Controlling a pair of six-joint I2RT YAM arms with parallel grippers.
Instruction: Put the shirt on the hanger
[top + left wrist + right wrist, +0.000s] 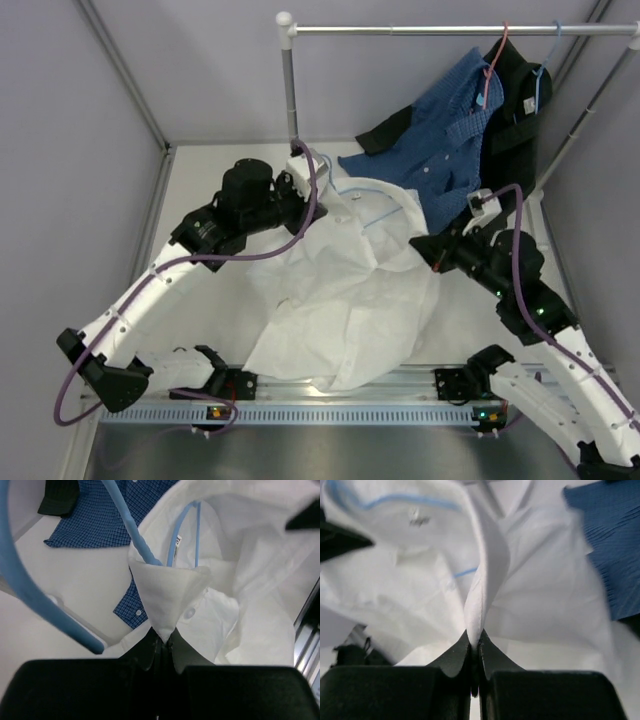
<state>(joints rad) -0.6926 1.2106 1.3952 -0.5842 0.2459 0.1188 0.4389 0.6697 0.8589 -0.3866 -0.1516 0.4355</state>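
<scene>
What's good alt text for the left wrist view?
Left gripper shut on the collar tip of the shirt. The hanger runs into the neck opening; a blue checked shirt hangs from the rail behind.

One plain white cloth shirt [340,290] is counted, one blue checked shirt [440,160], one black garment [515,110], three thin hangers [140,537] [490,75] [546,80], two robot arms [150,290] [560,340].
</scene>
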